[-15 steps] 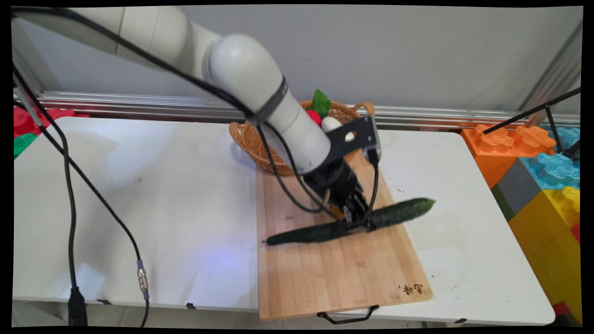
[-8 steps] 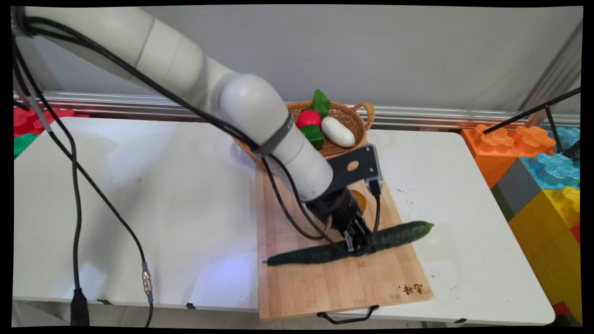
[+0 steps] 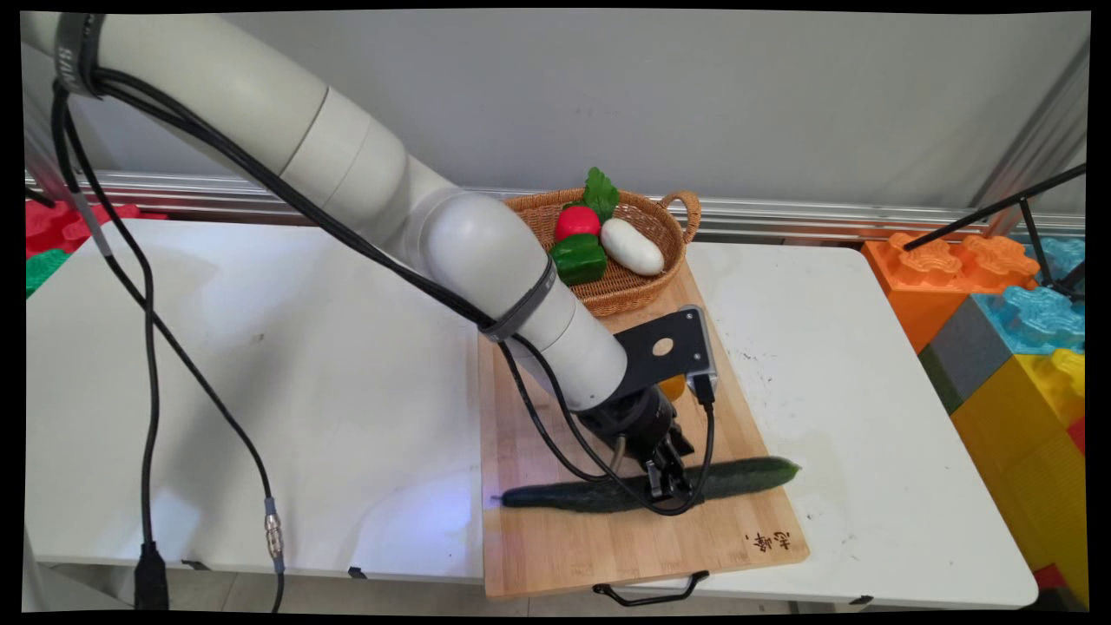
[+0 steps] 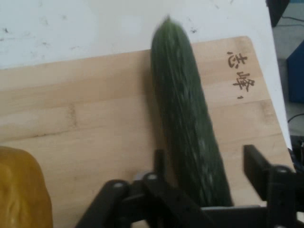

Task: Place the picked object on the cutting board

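Observation:
A long dark green cucumber [image 3: 746, 476] lies flat across the near part of the wooden cutting board [image 3: 608, 547], its right tip reaching the board's right edge. My gripper [image 3: 668, 486] is down over its middle and hides that part. In the hand view the cucumber [image 4: 185, 118] runs between the two fingers. The left finger [image 4: 159, 159] is against its side, while the right finger [image 4: 254, 164] stands apart with bare board [image 4: 71, 118] showing in the gap. My gripper [image 4: 205, 156] is open astride the cucumber.
A yellow-orange item [image 3: 673, 386] sits on the board just behind the hand, also seen as the yellow item [image 4: 21, 190]. A wicker basket [image 3: 625, 291] at the board's far end holds a red, a green and a white vegetable. Big toy blocks [image 3: 998, 304] stand at the right.
The arm came down and toward the near edge, carrying the cucumber from above the board's middle to rest flat on the board's near part.

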Motion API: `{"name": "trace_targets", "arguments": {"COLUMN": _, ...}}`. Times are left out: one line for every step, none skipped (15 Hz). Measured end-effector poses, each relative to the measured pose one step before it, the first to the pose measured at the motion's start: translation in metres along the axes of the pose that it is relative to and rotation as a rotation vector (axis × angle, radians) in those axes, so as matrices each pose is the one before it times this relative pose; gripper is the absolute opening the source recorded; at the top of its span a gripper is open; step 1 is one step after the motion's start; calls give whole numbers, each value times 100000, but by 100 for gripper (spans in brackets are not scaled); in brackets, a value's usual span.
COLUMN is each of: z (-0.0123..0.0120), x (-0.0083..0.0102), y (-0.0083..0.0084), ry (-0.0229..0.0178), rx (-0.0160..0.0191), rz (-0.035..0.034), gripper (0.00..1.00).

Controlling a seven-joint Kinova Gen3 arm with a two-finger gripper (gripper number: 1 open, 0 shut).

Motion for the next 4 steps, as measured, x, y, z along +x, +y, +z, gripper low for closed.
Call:
{"name": "trace_targets", "arguments": {"z": 98, "x": -54, "y": 32, "ry": 290, "rx": 232, "rz": 9, "gripper": 100}}
{"name": "trace_targets", "arguments": {"z": 40, "x": -68, "y": 39, "ry": 355, "rx": 322, "rz": -229, "gripper": 100}}
{"name": "trace_targets", "arguments": {"z": 17, "x": -44, "y": 29, "ry": 366, "rx": 297, "rz": -313, "gripper": 100}}
{"name": "trace_targets", "arguments": {"z": -58, "x": -2, "y": -17, "ry": 401, "rx": 306, "rz": -339, "gripper": 100}}
